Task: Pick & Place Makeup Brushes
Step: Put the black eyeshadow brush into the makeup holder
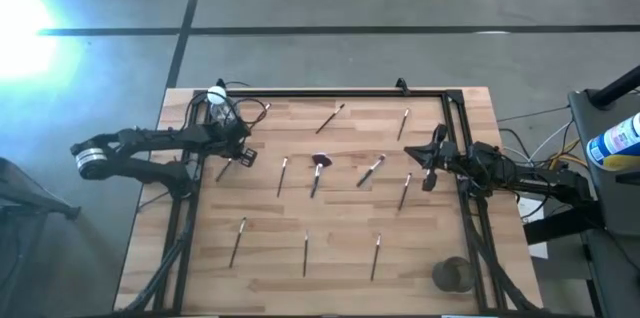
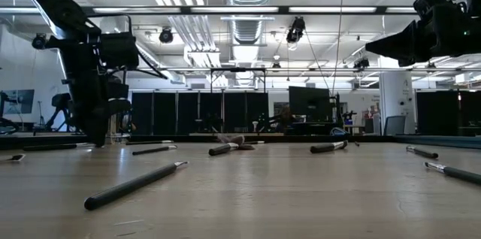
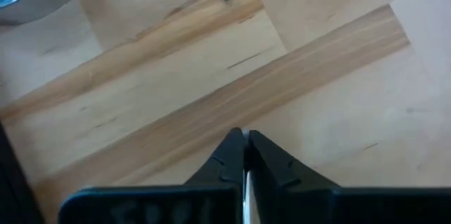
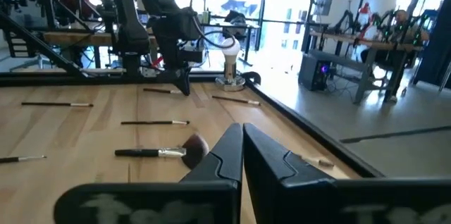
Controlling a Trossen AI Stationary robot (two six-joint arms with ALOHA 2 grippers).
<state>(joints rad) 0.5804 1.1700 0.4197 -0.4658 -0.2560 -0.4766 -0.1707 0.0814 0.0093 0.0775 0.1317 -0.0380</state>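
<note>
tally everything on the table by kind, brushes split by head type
thin makeup brushes: 10
wide dark-red head brush: 1
clear bottle with white cap: 1
dark round cup: 1
total: 13

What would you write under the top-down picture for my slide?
Brushes lie scattered on the table between both arms, left gripper and right gripper shut.

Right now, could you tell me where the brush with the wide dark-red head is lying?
In the high view, the dark-red-headed brush lies near the table's middle, between a thin brush on its left and an angled brush on its right.
</note>
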